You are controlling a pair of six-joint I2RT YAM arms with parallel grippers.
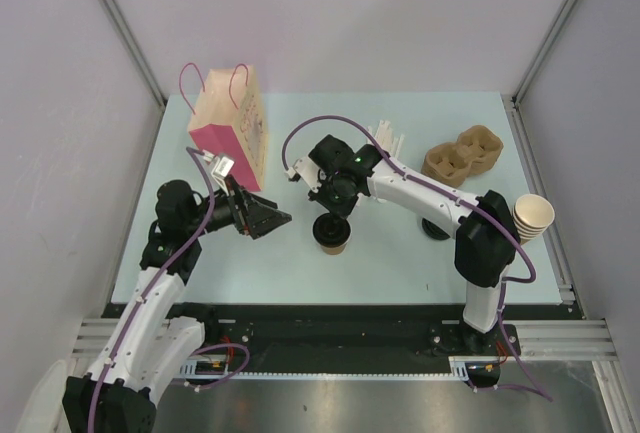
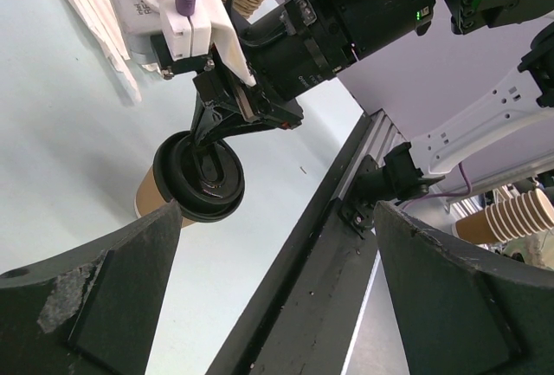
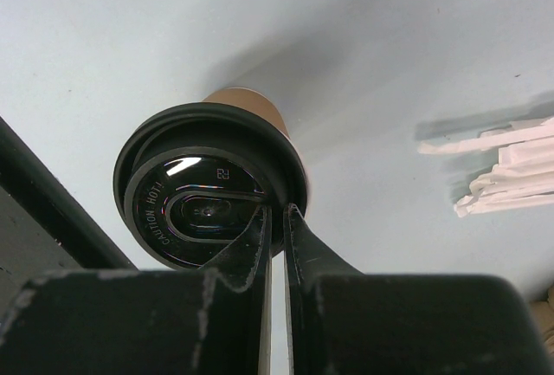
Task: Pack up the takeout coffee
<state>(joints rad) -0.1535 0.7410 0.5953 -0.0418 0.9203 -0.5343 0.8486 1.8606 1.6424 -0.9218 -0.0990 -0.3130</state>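
From above, the takeout coffee [image 1: 331, 234] stands upright on the table [image 1: 420, 253], near its middle. The left claw [image 1: 274, 220] hangs beside it, spread wide. In the left wrist view, the right claw [image 2: 206, 165] reaches onto the lid. In the right wrist view, it is clenched on the lid's rim.

On the black lid [image 3: 186, 210] of the takeout coffee [image 3: 247, 102], my right wrist camera gave me raised letters: "CAUTION HOT", curving along its left side. A small two-character mark sat above them, too faint to read. The pink bag's [image 1: 232, 138] print was illegible.
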